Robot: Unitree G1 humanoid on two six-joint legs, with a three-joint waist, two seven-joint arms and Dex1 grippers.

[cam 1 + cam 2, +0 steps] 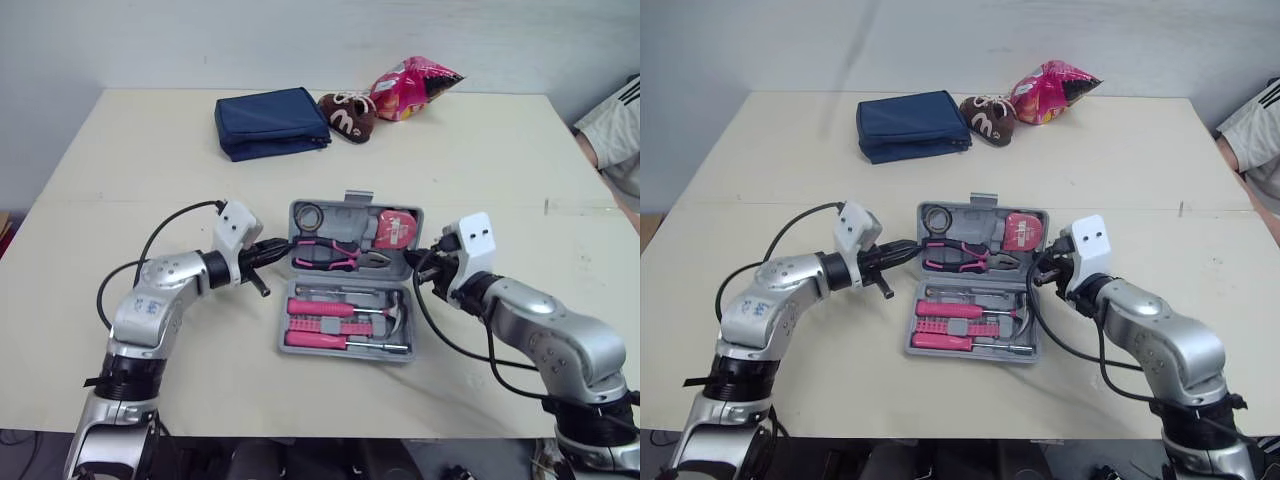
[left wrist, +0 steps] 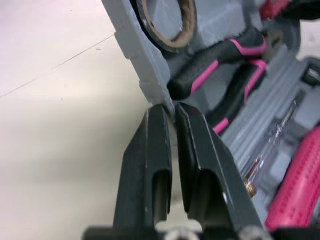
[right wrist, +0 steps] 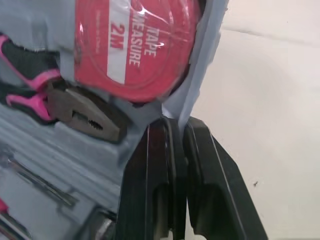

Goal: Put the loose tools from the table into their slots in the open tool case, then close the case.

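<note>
- Head camera: the tool case [image 1: 345,218] lies open and flat at centre frame on the table [image 1: 150,150]. The pliers [image 1: 335,257] and tape measure [image 1: 397,228] sit in its upper half, and the pink-handled drivers [image 1: 320,308] are slotted in the lower half.
- The left gripper [image 1: 283,243] is at the upper half's left end and the right gripper [image 1: 418,262] at its right end, one arm per side and equally near.
- Left wrist: the black fingers [image 2: 150,145] are drawn nearly together. The grey rim [image 2: 132,45] meets their tips beside the plier handles and looks nipped between them.
- Right wrist: the fingers [image 3: 150,170] are pinched onto the case wall [image 3: 205,65], just below the tape measure.
- What matters now is the hinge, which runs left to right across the frame between the two halves. By my read the tools are home, so the upper half must swing over toward the lower edge, with both ends lifted evenly.
</note>
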